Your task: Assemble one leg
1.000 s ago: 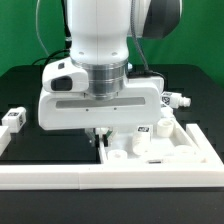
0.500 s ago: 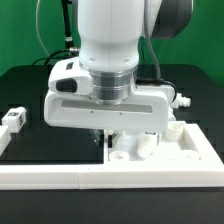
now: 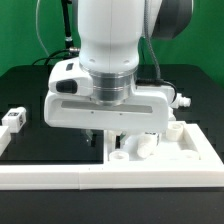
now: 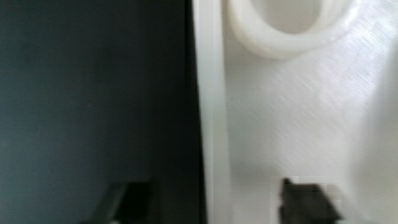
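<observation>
A leg [image 3: 14,118], a small white block with a black-and-white tag, lies on the black table at the exterior view's left, far from my gripper. My gripper [image 3: 100,137] hangs low over the near-left edge of the white square tabletop [image 3: 192,150]. In the wrist view my gripper [image 4: 219,200] is open, with one dark finger [image 4: 128,200] over the black table. The other finger [image 4: 311,198] is over the tabletop [image 4: 285,120]. The tabletop's edge runs between them, and a round socket [image 4: 285,30] lies ahead. The gripper holds nothing.
A white rail [image 3: 60,178] runs along the front of the table and up the right side around the tabletop. Round raised sockets [image 3: 145,146] stand on the tabletop. The big white hand body hides what lies behind it.
Over the last second the hand has moved toward the exterior view's right, covering a tagged white piece that showed beside it. In the last half second it has barely moved.
</observation>
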{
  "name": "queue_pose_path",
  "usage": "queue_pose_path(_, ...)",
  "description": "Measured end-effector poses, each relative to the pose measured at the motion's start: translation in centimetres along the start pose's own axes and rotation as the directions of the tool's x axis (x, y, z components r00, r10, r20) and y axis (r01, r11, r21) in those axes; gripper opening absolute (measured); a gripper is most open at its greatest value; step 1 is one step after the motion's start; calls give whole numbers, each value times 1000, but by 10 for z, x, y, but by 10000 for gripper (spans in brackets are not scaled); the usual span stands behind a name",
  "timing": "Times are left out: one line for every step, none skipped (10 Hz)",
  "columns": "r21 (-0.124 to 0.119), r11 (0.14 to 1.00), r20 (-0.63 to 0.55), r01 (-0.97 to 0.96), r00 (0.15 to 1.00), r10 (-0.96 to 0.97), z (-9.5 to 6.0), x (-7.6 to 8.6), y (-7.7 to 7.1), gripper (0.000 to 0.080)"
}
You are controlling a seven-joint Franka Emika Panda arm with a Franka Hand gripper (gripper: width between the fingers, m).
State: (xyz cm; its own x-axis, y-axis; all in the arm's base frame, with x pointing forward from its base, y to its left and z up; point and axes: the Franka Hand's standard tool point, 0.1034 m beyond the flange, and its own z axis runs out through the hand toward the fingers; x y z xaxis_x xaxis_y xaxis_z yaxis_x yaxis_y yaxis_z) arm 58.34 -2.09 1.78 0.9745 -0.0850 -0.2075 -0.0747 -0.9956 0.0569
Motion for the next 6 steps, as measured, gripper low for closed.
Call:
queue_pose_path(3, 1000, 13, 16, 1000, -16, -3, -2, 3, 579)
queue_pose_path(15, 999, 35, 44, 998, -44, -15, -7, 15, 579)
queue_pose_path(33, 996, 53, 87, 995, -88, -25, -14, 33, 635)
queue_pose_path(44, 994, 65, 101, 993, -104, -30, -23, 51, 645)
queue_pose_path(49, 993, 82, 107, 990, -111, -32, -28, 60, 645)
queue_pose_path(47, 994, 81, 97, 992, -101, -33, -31, 66, 649)
